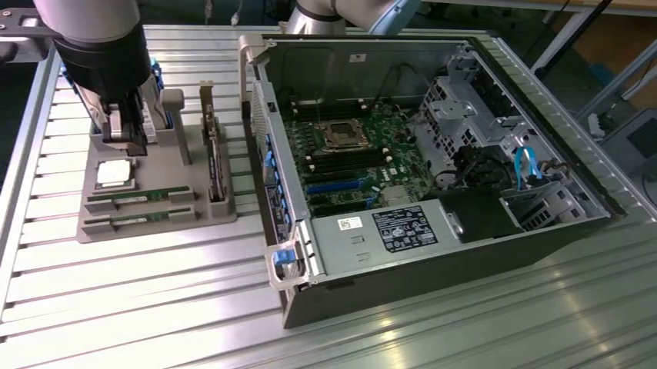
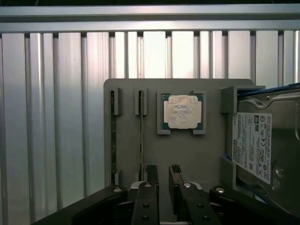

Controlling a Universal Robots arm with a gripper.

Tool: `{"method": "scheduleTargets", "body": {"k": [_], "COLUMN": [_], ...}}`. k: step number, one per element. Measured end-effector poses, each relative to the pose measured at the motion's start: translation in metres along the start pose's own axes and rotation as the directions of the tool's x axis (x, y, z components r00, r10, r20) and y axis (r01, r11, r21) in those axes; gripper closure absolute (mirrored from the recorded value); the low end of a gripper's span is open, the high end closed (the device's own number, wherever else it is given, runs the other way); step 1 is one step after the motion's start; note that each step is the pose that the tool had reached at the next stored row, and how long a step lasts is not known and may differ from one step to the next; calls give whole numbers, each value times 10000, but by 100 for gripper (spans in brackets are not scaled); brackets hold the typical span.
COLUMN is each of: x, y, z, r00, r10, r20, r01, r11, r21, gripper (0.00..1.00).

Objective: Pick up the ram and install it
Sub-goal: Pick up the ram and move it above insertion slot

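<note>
Claw [image 2: 163, 169] partly open, jaws a narrow gap apart, empty, touching nothing, above grey tray [image 2: 126, 93], ram sticks [image 2: 141, 136] in slots

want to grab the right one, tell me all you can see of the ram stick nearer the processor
The ram stick is a long, thin green board with small dark chips, standing on its long edge in a slot of the grey tray, grey posts holding both ends. A second stick stands parallel beside it, apart; the silver processor lies on its other side. The gripper hovers nearby, clear of it.
</note>
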State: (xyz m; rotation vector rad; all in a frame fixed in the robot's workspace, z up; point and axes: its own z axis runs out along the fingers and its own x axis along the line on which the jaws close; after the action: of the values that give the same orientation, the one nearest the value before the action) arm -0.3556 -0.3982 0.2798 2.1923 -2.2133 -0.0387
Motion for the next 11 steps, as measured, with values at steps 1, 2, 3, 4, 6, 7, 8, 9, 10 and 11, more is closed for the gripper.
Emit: {"method": "scheduleTargets", "body": {"k": [1, 2, 3, 4, 6, 7, 8, 9, 10, 11], "x": [0, 0, 0, 0, 0, 0, 0, 0, 0, 0], "y": [-1, -1, -1, -2, -2, -3, -3, -4, -4, -4], "z": [12, 23, 35, 46, 67, 84, 98, 110, 120, 130], "r00": [10000, 10000, 10000, 10000, 10000, 10000, 10000, 10000, 10000, 10000], "r10": [0, 0, 0, 0, 0, 0, 0, 0, 0, 0], "r20": [0, 0, 0, 1, 1, 1, 1, 1, 1, 1], "r01": [0, 0, 0, 0, 0, 0, 0, 0, 0, 0], "r11": [10000, 10000, 10000, 10000, 10000, 10000, 10000, 10000, 10000, 10000], "r21": [-1, 0, 0, 1, 0, 0, 0, 0, 0, 0], "gripper": [76, 76, 76, 76, 76, 76, 76, 76, 76, 76]}}
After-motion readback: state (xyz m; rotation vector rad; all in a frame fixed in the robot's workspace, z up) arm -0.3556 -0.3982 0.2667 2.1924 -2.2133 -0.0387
